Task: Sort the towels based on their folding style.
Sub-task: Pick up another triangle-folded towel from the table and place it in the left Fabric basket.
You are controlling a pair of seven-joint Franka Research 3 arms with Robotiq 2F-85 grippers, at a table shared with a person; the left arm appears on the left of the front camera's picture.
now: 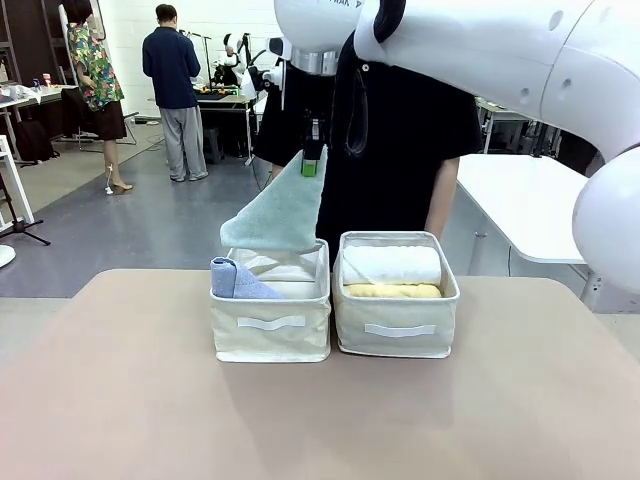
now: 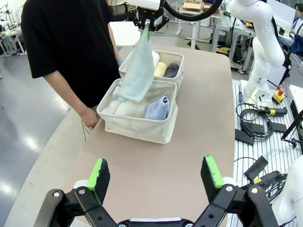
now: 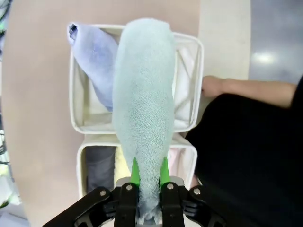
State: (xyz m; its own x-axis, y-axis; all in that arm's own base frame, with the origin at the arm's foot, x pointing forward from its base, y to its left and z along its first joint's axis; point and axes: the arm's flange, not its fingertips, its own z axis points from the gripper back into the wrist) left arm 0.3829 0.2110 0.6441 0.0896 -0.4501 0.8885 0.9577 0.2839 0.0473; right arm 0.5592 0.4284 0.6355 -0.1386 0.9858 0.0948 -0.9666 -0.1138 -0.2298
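1. The right pincer [image 3: 148,177] is clamped on the narrow tip of a pale teal terry towel folded into a cone [image 3: 142,104]; its green pads press both sides of the cloth, and the towel hangs free below it.
2. From the front, the right pincer [image 1: 311,160] holds the towel with its wide end [image 1: 280,215] hanging just above the left cream fabric bin [image 1: 270,335], brushing its rim or nearly so; whether it touches I cannot tell.
3. Inside that left bin, a lavender-blue terry towel folded into a cone [image 1: 238,280] leans in the near corner.
4. The right cream fabric bin [image 1: 395,335], standing just beside the left one, holds a white rolled terry towel [image 1: 392,264] and a yellow rolled terry towel [image 1: 393,291]; the left wrist view adds a dark grey rolled towel [image 2: 171,70] there.
5. The left pincer [image 2: 157,177] hovers well back over the tan table [image 2: 199,118], jaws spread wide, holding nothing.
6. A person in black stands at the far edge, one hand [image 2: 90,117] near the left bin.
7. Judgement: sorting looks nearly finished. Rolls sit in one bin, one cone in the other; lowering and releasing the teal cone seems to be what remains.
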